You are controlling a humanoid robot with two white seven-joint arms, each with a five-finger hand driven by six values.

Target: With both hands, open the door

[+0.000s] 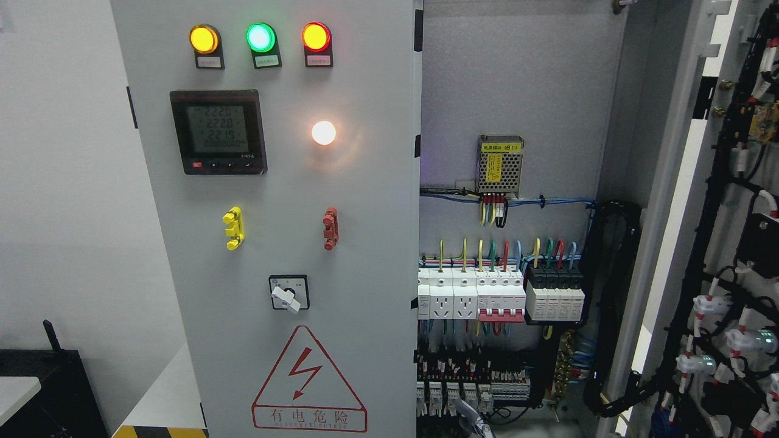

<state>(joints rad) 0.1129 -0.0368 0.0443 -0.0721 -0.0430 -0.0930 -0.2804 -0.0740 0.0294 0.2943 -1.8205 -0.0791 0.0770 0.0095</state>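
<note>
— Left of centre, what is entered first?

— Item one: tall grey sheet-metal cabinet door (365, 243), closed, facing the camera. Along its top, left to right: round amber lamp (203, 38), round green lamp (260, 37), round red lamp (316, 36), all lit. Below them, a black square digital meter (218, 131) and, to its right, a glowing white round lamp (324, 132). Lower: yellow plastic handle (234, 228) at left, red plastic handle (330, 228) at right. Then a black-and-white rotary switch (288, 293), and nearest the bottom a red triangular lightning warning sign (309, 380).

— And the right-hand door?

— Item two: matching grey door (672, 182), swung wide open to the far right, its inner face carrying black bundled wiring (712, 201).

— Interior, between the two doors?

— Perforated metal power unit with a yellow label (500, 163) high on the back panel; under it a row of white breakers and sockets (471, 295) with red, green, yellow and blue leads; black modules (555, 295) just beside them on the right.

— Hands?

— One small silvery jointed part (471, 421) at the bottom edge, in front of the open compartment, touching neither door. Whether it is the left or right hand cannot be told, nor whether it is clenched or released.
</note>
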